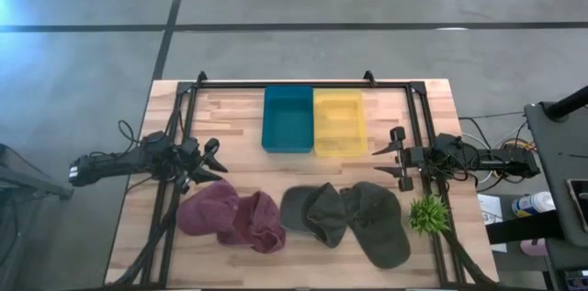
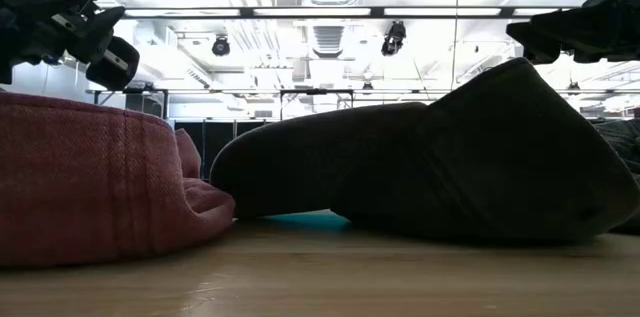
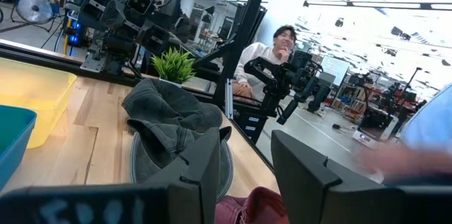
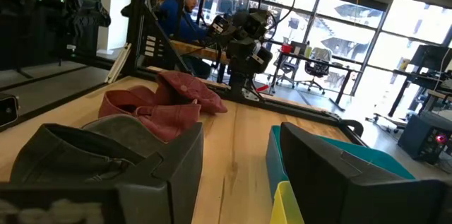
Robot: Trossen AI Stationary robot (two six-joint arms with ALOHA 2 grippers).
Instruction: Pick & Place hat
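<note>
Two maroon hats (image 1: 231,218) lie side by side on the table's near left. Two dark grey-green hats (image 1: 317,213) (image 1: 378,225) lie to their right. A teal bin (image 1: 288,118) and a yellow bin (image 1: 339,121) stand at the far middle. My left gripper (image 1: 213,158) hovers open and empty above the table, just beyond the maroon hats; its wrist view (image 3: 247,174) looks across at a grey-green hat (image 3: 176,121). My right gripper (image 1: 397,158) hovers open and empty just beyond the right grey-green hat; its wrist view (image 4: 236,174) shows a maroon hat (image 4: 159,107).
A small green plant (image 1: 427,213) stands at the table's right edge near the hats. A black frame (image 1: 303,83) runs along the table's far and side edges. People sit beyond the table, one showing in the left wrist view (image 3: 272,51). Bare wood lies between bins and hats.
</note>
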